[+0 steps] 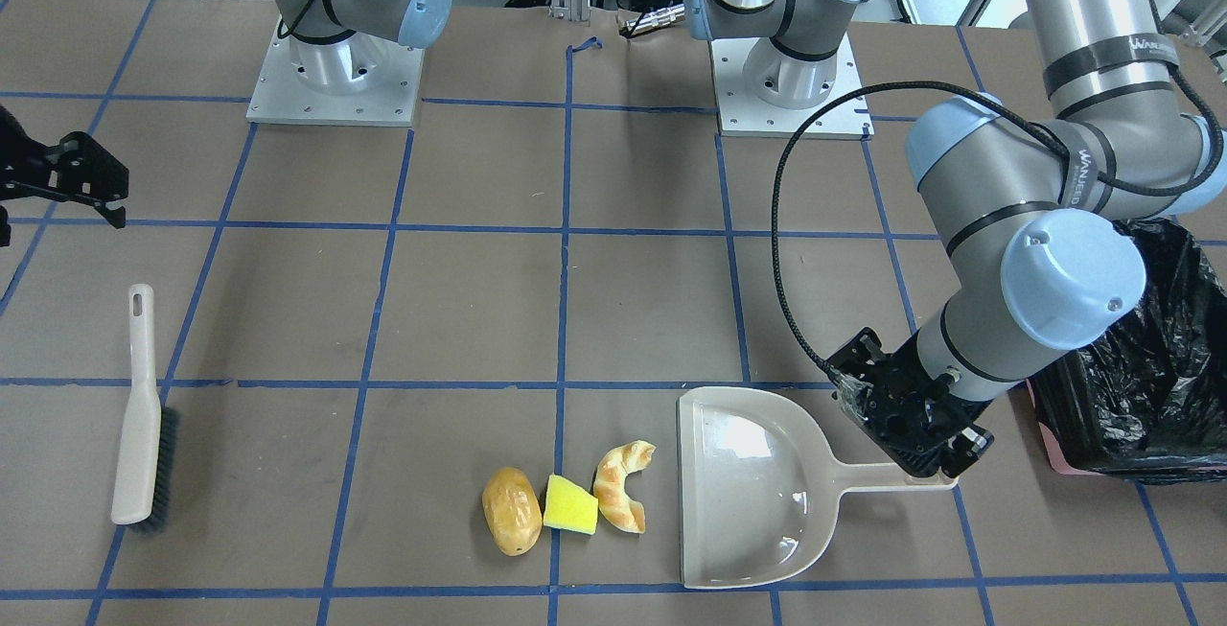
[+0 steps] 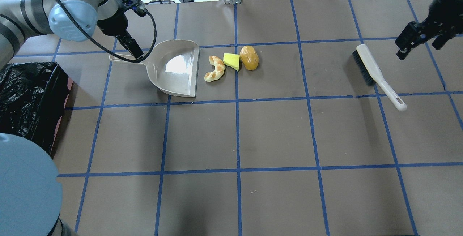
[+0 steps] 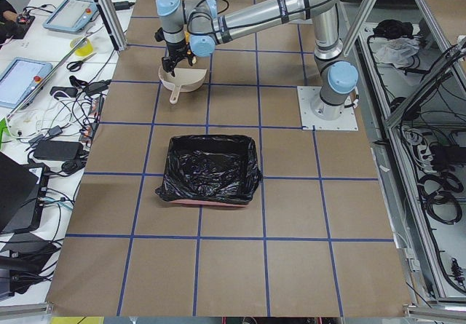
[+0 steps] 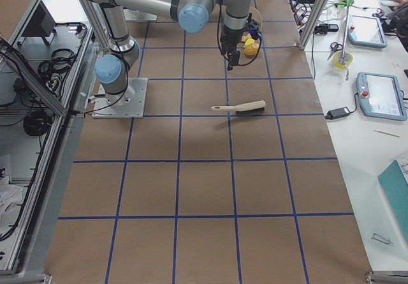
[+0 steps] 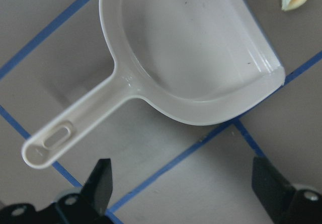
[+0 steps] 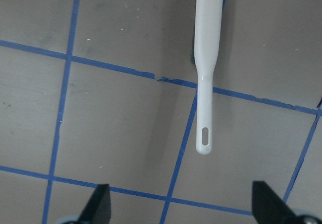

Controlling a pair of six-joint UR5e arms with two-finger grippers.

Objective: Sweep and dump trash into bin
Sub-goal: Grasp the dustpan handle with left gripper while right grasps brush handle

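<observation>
Overhead view.
- Trash: a row running left-right at upper centre of the surface (image 2: pixel 275 134).
  - Croissant (image 2: pixel 215 69): hollow side faces left.
  - Yellow wedge (image 2: pixel 231 61): middle of the row, touching the potato.
  - Potato (image 2: pixel 249 58): long axis nearly up-down in frame.
- Dustpan (image 2: pixel 175 68): just left of the croissant, mouth facing right, handle pointing left.
- Bin (image 2: pixel 29 98): left edge, lined with a black bag.
- Brush (image 2: pixel 376 74): upper right, diagonal, bristles upper left, handle lower right.
- Left jaws: spread wide, empty, by the dustpan handle's end.
- Right jaws: spread wide, empty, near the brush handle's end, apart from it.
</observation>
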